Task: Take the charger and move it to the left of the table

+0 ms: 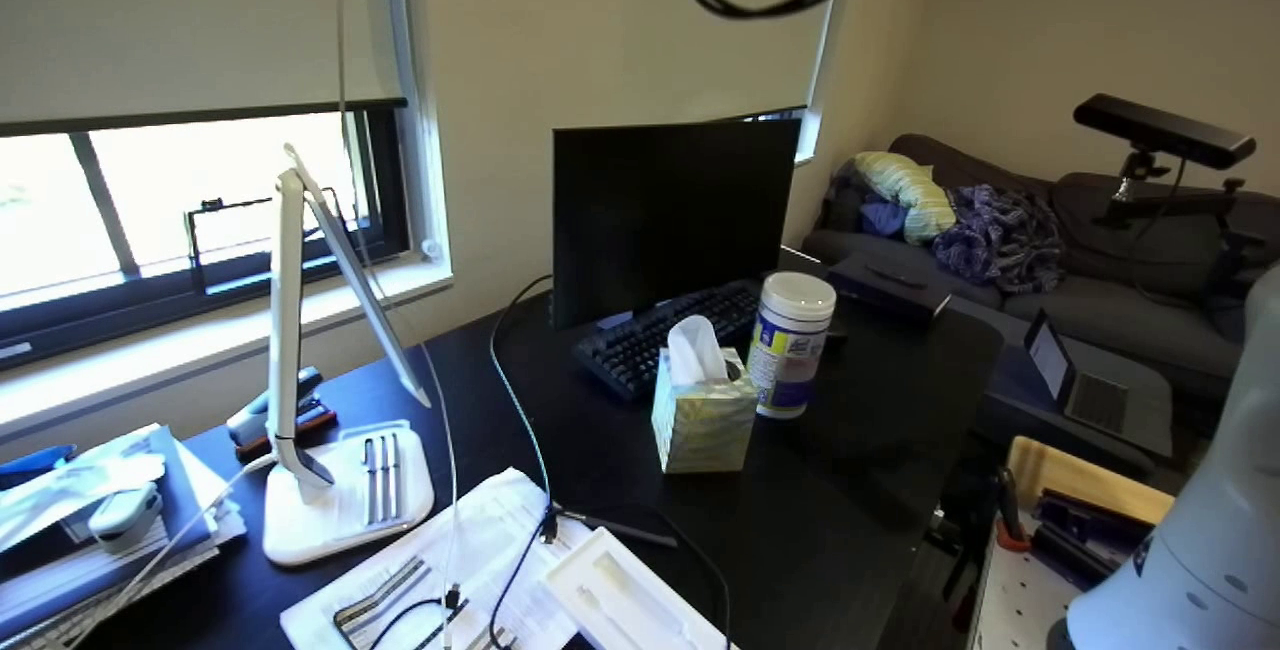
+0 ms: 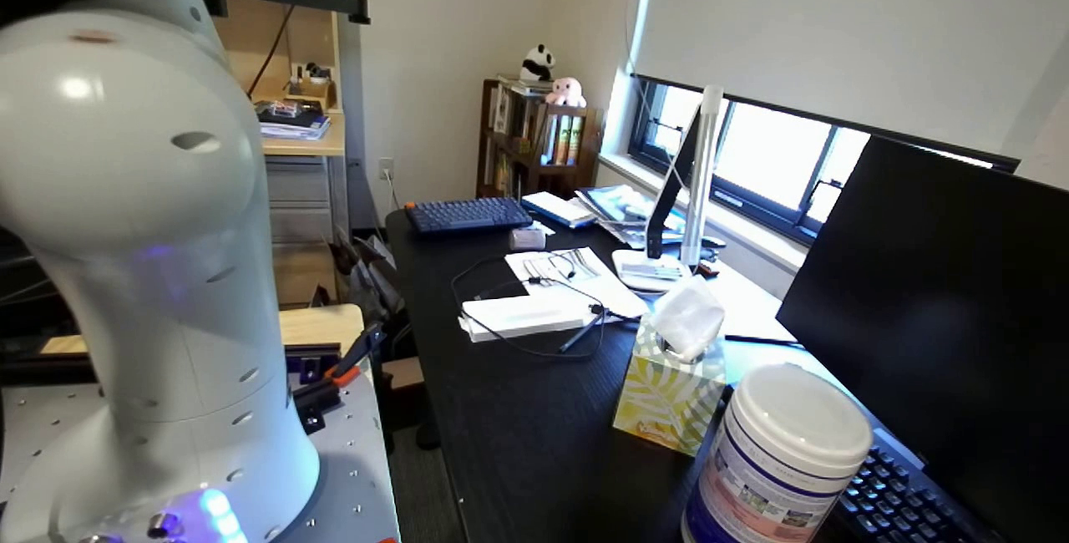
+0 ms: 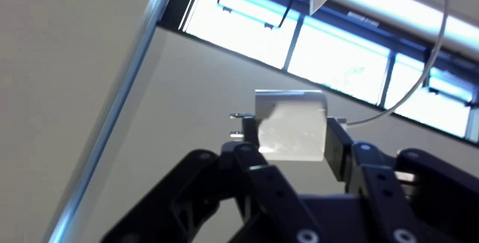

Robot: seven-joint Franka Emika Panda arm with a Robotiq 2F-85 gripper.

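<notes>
The charger [image 3: 293, 138] is a white block with two metal prongs on one side and a thin white cord [image 3: 421, 76] on the other. My gripper [image 3: 291, 128] is shut on the block in the wrist view, with a finger against each side. The wrist view shows wall and window behind it, so the charger is held up in the air. Its white cord [image 1: 447, 450] hangs down past the lamp in an exterior view. The gripper and block are out of frame in both exterior views. The table [image 1: 800, 540] has a flat black top, also seen in an exterior view [image 2: 518, 426].
On the table stand a white desk lamp [image 1: 285, 320], a monitor [image 1: 670, 220], a keyboard [image 1: 640, 350], a tissue box [image 1: 705, 430] and a wipes canister [image 1: 790, 355]. Papers [image 1: 500, 500], a white box [image 1: 625, 595] and black cables lie near the lamp. Another keyboard [image 2: 468, 215] lies at the table's end.
</notes>
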